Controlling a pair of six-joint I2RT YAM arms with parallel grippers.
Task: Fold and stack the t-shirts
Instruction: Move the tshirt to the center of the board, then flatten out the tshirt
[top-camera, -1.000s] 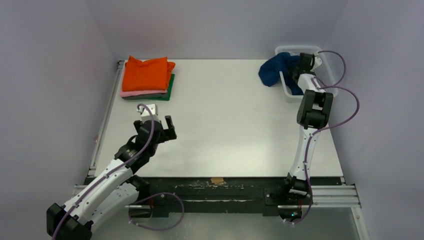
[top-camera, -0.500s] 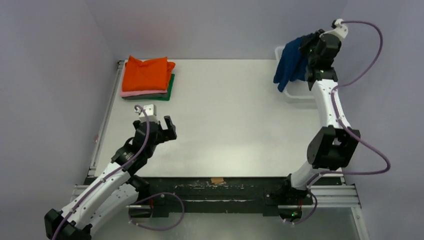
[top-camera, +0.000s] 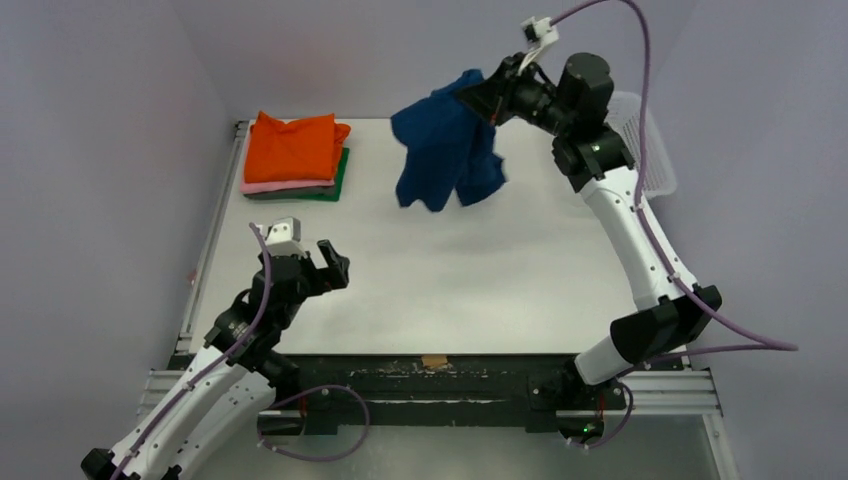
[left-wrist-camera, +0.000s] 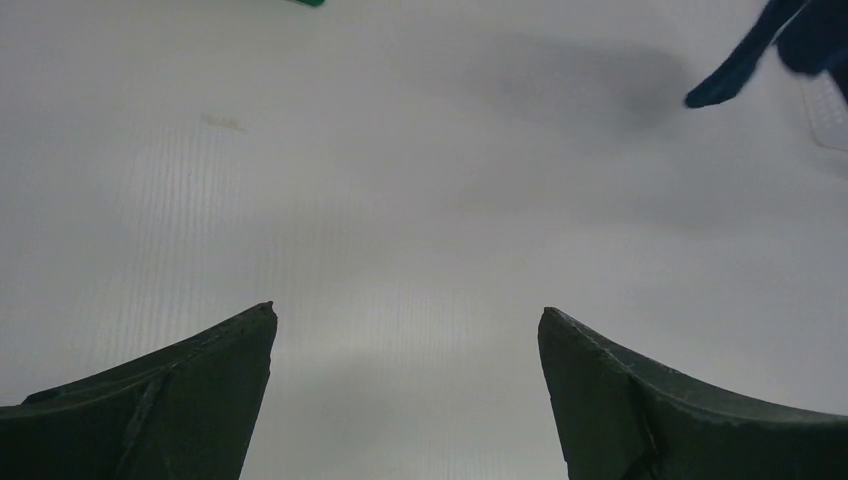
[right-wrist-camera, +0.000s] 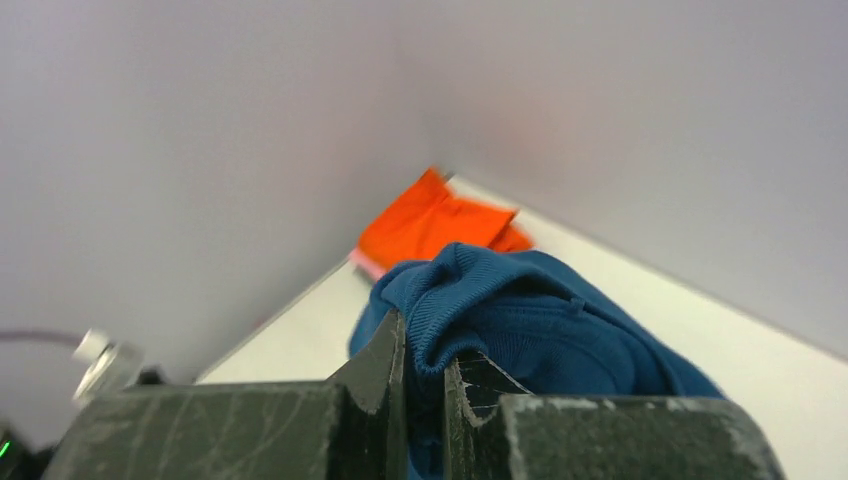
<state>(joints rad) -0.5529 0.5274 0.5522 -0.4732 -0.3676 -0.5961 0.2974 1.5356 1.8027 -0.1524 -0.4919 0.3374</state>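
My right gripper (top-camera: 482, 97) is shut on the navy blue t-shirt (top-camera: 445, 155) and holds it high above the back middle of the table, the cloth hanging crumpled in the air. In the right wrist view the jaws (right-wrist-camera: 425, 350) pinch a ribbed edge of the navy shirt (right-wrist-camera: 540, 330). A stack of folded t-shirts lies at the back left corner: orange (top-camera: 292, 146) on top, pink (top-camera: 262, 187) and dark green (top-camera: 340, 178) under it. The orange one also shows in the right wrist view (right-wrist-camera: 430, 225). My left gripper (top-camera: 333, 262) is open and empty over the near left of the table (top-camera: 480, 270).
A white mesh basket (top-camera: 640, 135) stands at the back right, partly behind my right arm. In the left wrist view a tip of the navy shirt (left-wrist-camera: 770, 50) hangs at the top right above its shadow.
My right arm has lifted the navy shirt out of the basket and swung it left, over the back middle of the table. My left arm has drawn back slightly toward the near edge.
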